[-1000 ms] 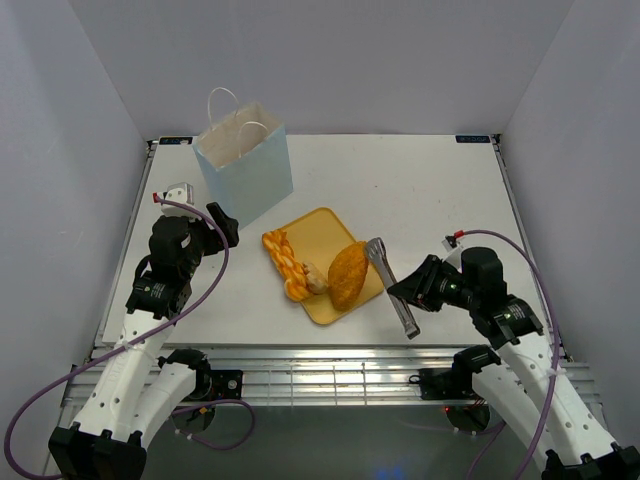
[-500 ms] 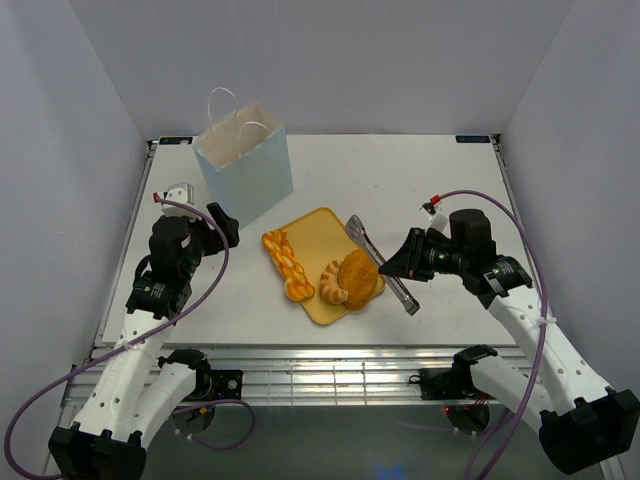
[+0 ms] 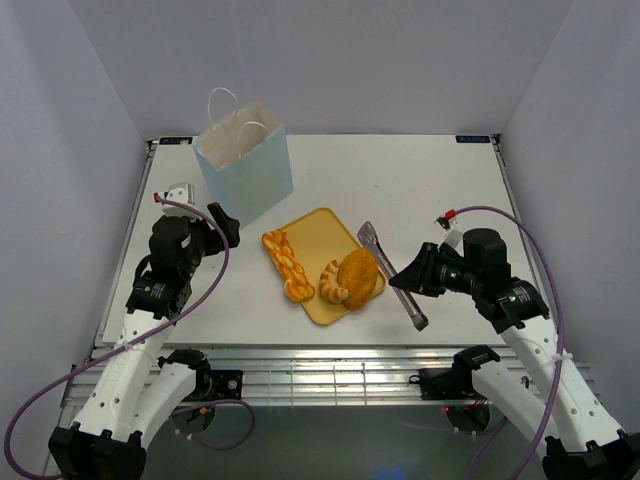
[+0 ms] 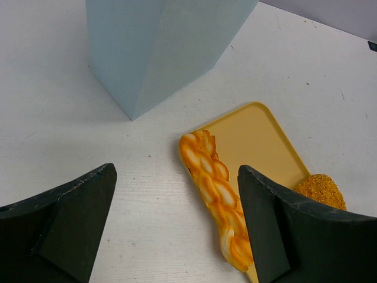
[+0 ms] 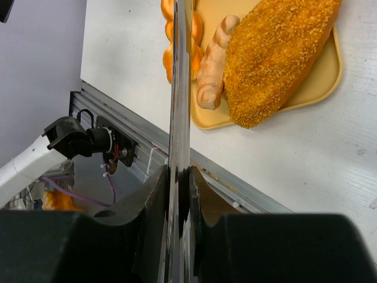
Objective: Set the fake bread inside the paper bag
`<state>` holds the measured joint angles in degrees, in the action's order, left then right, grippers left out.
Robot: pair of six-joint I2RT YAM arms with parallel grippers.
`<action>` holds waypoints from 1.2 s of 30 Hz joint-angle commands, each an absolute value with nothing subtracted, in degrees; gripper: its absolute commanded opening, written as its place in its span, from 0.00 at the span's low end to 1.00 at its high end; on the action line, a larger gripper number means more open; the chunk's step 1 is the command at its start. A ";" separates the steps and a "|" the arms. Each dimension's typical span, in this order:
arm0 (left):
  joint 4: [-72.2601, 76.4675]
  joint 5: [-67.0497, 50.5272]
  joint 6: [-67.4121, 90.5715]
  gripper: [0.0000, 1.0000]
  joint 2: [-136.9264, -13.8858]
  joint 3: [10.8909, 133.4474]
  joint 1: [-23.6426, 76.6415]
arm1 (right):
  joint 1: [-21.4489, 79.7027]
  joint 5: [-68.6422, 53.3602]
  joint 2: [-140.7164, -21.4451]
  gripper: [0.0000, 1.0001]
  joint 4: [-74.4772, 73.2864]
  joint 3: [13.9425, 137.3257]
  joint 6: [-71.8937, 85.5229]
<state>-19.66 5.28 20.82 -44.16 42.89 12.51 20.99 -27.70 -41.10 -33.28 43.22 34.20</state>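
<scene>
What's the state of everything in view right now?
paper bag: upright, mouth open.
golden loaf: lying on tray.
croissant: on tray, against golden loaf.
orange braid: lying along tray's bag-side edge.
tray: lying flat, partly loaded.
tongs: gripped by right gripper.
right gripper: shut on tongs.
left gripper: open, empty.

Left end effector (image 4: 177, 224) hangs spread wide while the right end effector (image 5: 178, 177) is clamped tight
</scene>
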 commanded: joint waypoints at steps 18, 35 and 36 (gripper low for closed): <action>-18.72 3.87 20.65 0.94 -44.12 43.24 12.74 | 20.83 -22.86 -26.55 0.46 -42.89 36.39 41.57; -18.54 3.34 20.65 0.94 -43.77 43.24 12.66 | 20.83 -17.14 -19.96 0.52 -50.54 36.92 45.96; -18.63 3.25 20.65 0.94 -43.86 43.24 12.66 | 20.83 -17.05 -19.60 0.52 -50.36 36.65 46.40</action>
